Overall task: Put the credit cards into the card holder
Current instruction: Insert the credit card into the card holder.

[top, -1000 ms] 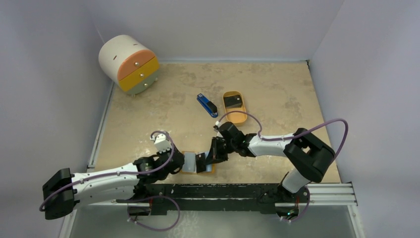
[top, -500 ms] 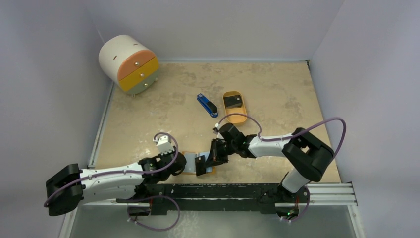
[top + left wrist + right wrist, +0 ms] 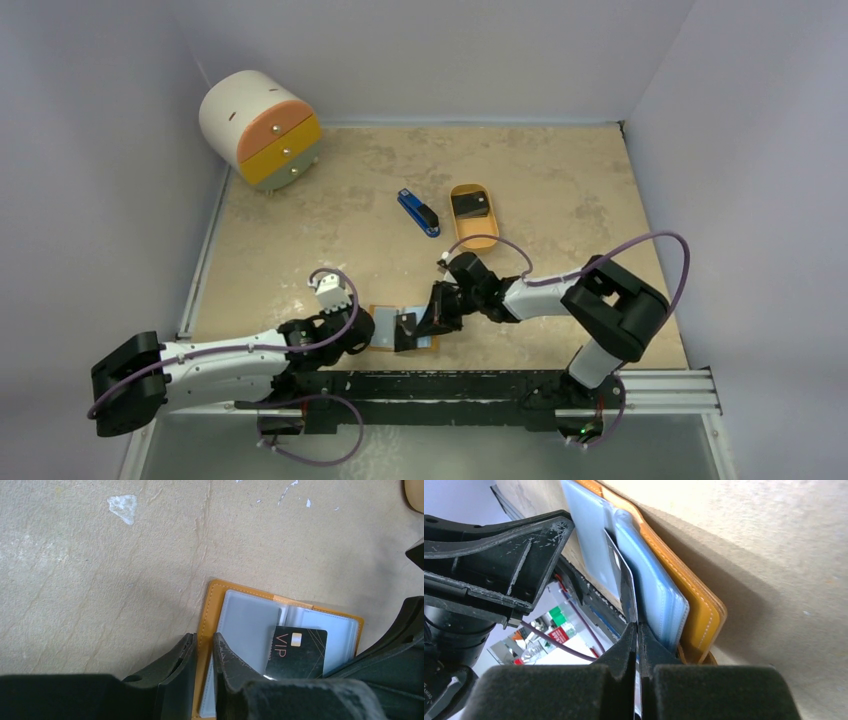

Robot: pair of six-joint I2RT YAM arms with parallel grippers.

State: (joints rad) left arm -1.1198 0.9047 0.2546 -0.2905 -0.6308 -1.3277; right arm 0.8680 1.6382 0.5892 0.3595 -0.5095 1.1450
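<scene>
Your right gripper [image 3: 638, 629] has been edging lower right, clamped on the VIP credit card [image 3: 296, 652] over the open card holder [image 3: 209, 605] at lower centre. Your left gripper [image 3: 201, 650] is pinching its orange edge. Arriving misaligned, the card could be skating over the clear sleeve [image 3: 247, 625] instead of entering.

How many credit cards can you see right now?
2. One credit card is pinched in the right gripper at the open card holder; a second card lies in the orange tray farther back. More may be stacked under it.
</scene>
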